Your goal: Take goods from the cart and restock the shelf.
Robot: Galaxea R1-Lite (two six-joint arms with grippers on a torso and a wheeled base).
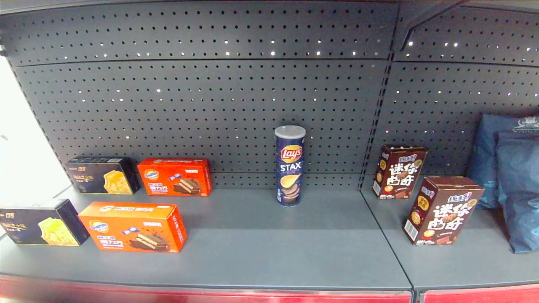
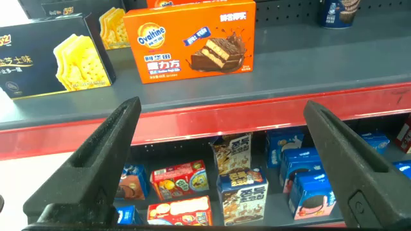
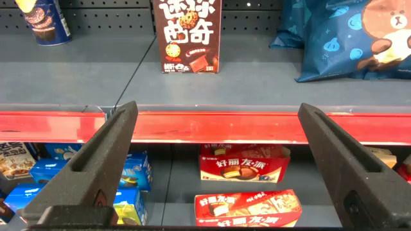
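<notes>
Centre of the head view, on the blue can (image 1: 289, 168): round logo over white block letters. Right, on the rear brown box (image 1: 399, 171) and front brown box (image 1: 443, 210): 4 large white characters each. Left, on the rear orange box (image 1: 174, 176) and front orange box (image 1: 132, 226): oval logo, white characters. Far left, on the rear black box (image 1: 102, 175) and front black box (image 1: 40, 222): small gold characters. Right edge, on the blue bags (image 1: 511, 168): pale emblem, too small to read.

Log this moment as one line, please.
left gripper open, empty; right gripper open, empty; tall blue cylindrical chip can upright on grey metal shelf
</notes>
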